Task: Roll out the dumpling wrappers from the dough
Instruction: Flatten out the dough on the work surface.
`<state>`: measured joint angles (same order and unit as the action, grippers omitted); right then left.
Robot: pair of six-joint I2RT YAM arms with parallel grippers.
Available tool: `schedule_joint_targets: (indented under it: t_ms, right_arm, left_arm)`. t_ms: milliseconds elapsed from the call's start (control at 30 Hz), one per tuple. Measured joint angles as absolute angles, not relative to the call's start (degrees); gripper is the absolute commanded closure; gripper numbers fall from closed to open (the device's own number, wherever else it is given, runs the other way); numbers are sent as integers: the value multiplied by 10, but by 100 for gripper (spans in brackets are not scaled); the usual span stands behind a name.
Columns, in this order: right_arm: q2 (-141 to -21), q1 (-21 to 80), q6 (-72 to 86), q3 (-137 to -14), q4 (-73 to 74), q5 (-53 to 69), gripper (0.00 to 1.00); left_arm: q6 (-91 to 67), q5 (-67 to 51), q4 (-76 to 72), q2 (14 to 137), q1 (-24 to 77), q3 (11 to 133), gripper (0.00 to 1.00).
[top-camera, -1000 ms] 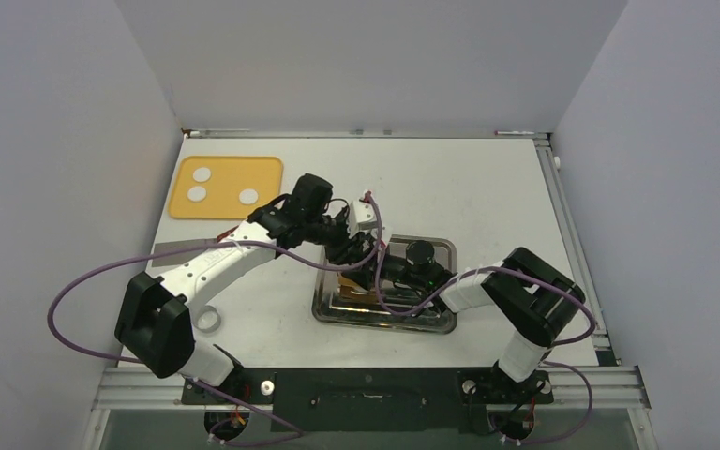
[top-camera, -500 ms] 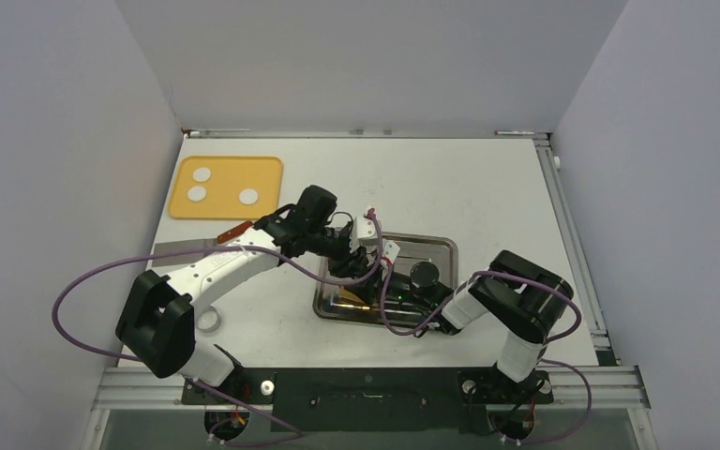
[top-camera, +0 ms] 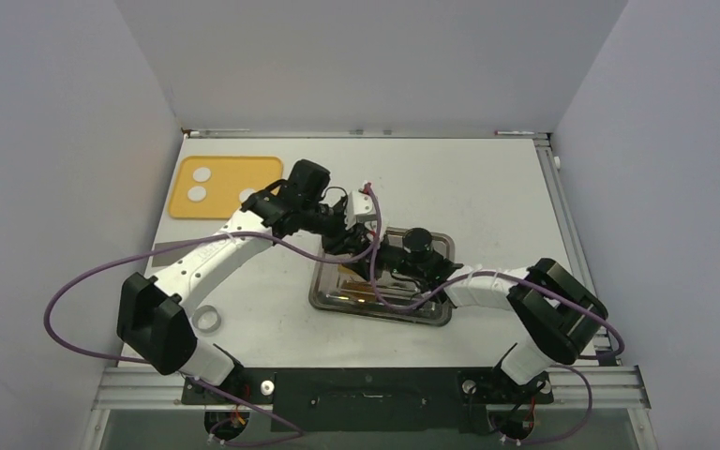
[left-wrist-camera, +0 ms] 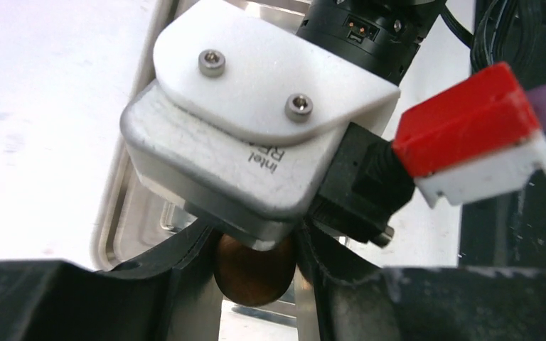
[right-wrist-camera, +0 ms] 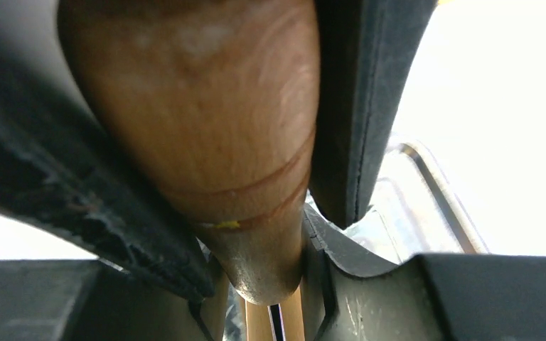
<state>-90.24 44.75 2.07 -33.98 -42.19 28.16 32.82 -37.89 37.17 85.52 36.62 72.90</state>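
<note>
At the far left, 3 dough (top-camera: 202,173) discs lie small, white and matte on a yellow board (top-camera: 230,208), 1 half hidden by the left arm (top-camera: 216,258). A ring (top-camera: 207,320) sits nearer on the surface (top-camera: 487,187). That arm stretches right to a metal tray (top-camera: 436,246), its left fingers (left-wrist-camera: 185,277) seemingly clamped on the brown end of a wooden pin (left-wrist-camera: 252,273). The right arm (top-camera: 487,281) folds at the elbow and reaches left over the tray, right fingers (right-wrist-camera: 341,106) gripping the pin's handle.
</note>
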Motion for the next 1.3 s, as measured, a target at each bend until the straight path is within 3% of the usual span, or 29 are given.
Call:
schedule_joint_targets:
  t_ms: [333, 700, 1100, 1300]
  right_arm:
    - [-953, 393, -19, -414, -431, 316, 92]
    - [-990, 418, 9, -318, -558, 253, 92]
    - [-1016, 422, 16, -333, -583, 246, 92]
    - [-1014, 452, 34, -271, -673, 217, 92]
  left_arm:
    - [337, -349, 354, 889, 342, 790, 100]
    - [344, -421, 293, 910, 330, 709, 100]
    - [347, -398, 302, 909, 329, 713, 100]
    - [359, -415, 288, 869, 344, 663, 100]
